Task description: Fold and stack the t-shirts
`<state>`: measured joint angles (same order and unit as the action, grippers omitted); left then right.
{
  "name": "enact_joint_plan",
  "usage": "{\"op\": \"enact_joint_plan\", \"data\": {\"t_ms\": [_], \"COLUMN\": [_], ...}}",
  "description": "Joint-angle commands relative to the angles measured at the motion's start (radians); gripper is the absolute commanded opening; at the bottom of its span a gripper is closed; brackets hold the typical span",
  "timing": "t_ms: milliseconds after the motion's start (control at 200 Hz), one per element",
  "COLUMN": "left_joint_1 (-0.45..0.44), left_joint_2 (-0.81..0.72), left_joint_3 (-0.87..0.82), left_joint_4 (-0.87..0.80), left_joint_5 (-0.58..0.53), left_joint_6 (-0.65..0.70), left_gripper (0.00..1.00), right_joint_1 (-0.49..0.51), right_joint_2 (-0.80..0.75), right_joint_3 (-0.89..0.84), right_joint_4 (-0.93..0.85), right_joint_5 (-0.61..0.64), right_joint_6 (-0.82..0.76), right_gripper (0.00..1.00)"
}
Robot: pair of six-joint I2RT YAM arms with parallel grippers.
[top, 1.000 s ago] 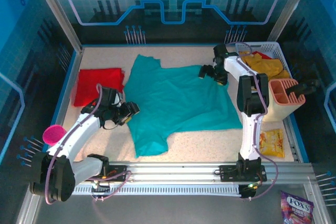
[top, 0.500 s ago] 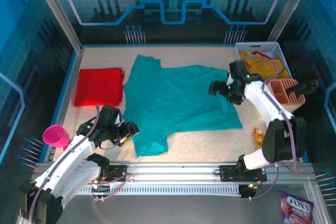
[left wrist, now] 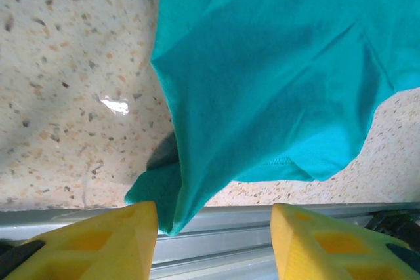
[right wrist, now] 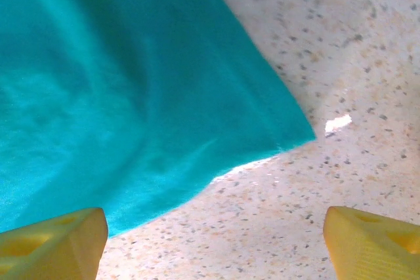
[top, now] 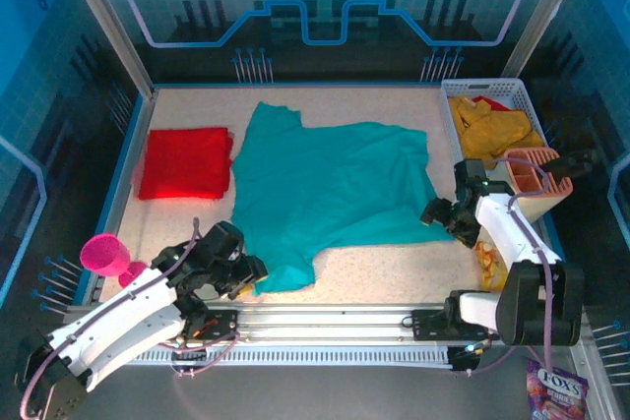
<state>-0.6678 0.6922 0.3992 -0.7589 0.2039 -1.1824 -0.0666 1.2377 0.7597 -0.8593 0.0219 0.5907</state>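
The teal t-shirt (top: 325, 189) lies spread flat in the middle of the table. A red t-shirt (top: 185, 162) sits folded at the left. Mustard-yellow t-shirts (top: 492, 128) are bunched in the white basket at the back right. My left gripper (top: 251, 277) is at the teal shirt's near-left sleeve. It stands open, and the sleeve's teal cloth (left wrist: 262, 96) droops between its yellow fingers (left wrist: 118, 244), close to the left one. My right gripper (top: 438, 213) is open just off the shirt's near-right corner (right wrist: 289, 132), with bare table between its fingers (right wrist: 56, 240).
A white basket (top: 522, 95) stands at the back right, with a peach holder (top: 536, 182) in front of it. A yellow snack packet (top: 486, 263) lies beside the right arm. A pink cup (top: 99, 253) sits at the near left. A metal rail (top: 325, 320) runs along the near edge.
Both arms have drawn back toward the near edge. The left gripper went from the shirt's left side to its near sleeve, the right from the far-right edge to the near-right corner.
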Motion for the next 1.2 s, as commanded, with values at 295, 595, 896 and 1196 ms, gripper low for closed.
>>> {"op": "enact_joint_plan", "data": {"t_ms": [295,595,896,1196], "left_joint_1": [-0.143,-0.173,-0.185,-0.186], "left_joint_2": [0.123,0.186,0.204,0.186], "left_joint_3": [0.000,-0.011,-0.024,-0.005], "left_joint_4": [0.018,0.109,0.139,0.123], "left_joint_5": [-0.154,-0.180,-0.185,-0.200], "left_joint_6": [-0.107,-0.119,-0.131,-0.133], "left_gripper": [0.45,0.41,0.31,0.09], "right_joint_1": [-0.092,-0.117,-0.124,-0.131], "right_joint_2": [0.019,0.050,0.091,0.122], "right_joint_3": [-0.050,-0.084,-0.121,-0.125], "right_joint_4": [0.091,0.143,0.194,0.218], "right_joint_5": [-0.044,-0.073,-0.071,-0.112], "right_joint_6": [0.003,-0.007,-0.011,-0.021], "right_gripper": [0.80,0.56,0.32,0.02]}}
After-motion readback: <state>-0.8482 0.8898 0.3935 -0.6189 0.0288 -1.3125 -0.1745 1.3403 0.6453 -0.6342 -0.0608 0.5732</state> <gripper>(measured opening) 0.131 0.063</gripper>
